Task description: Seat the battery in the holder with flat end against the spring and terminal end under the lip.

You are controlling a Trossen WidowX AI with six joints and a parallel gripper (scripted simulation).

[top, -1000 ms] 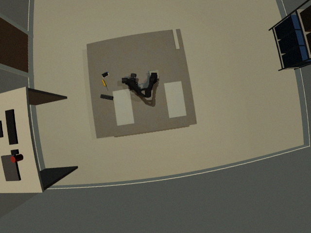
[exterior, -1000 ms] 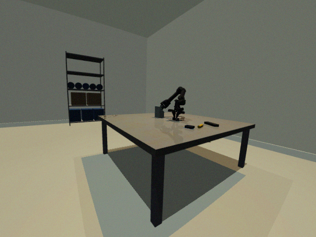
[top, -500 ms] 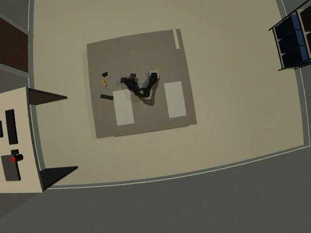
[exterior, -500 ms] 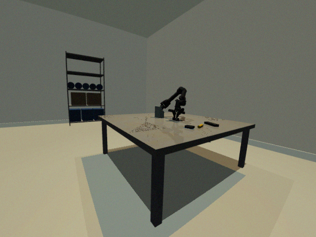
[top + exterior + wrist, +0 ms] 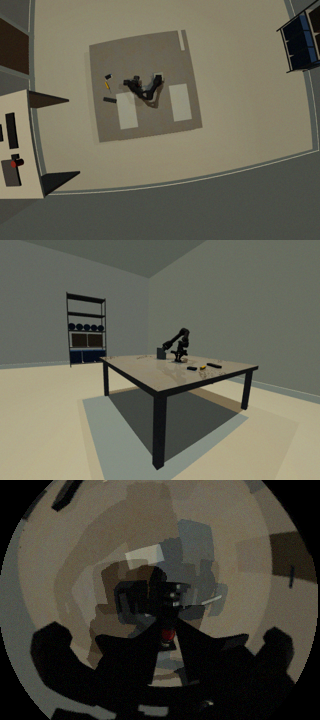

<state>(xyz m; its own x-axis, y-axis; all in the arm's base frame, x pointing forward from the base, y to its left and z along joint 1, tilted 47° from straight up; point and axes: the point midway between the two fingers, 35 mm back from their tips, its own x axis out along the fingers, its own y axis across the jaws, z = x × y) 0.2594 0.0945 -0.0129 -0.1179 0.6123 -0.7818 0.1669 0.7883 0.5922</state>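
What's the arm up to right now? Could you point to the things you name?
The black arm's gripper [image 5: 136,83] [image 5: 178,359] [image 5: 168,620] is shut on a small red-ended piece [image 5: 167,636], probably the battery, low over the table [image 5: 144,59] [image 5: 134,369]. Dark parts that may be the holder sit just beyond the fingertips. It hasn't let go; I can't tell how well the battery is seated. A yellow-handled tool [image 5: 107,85] [image 5: 202,367] lies off to the side.
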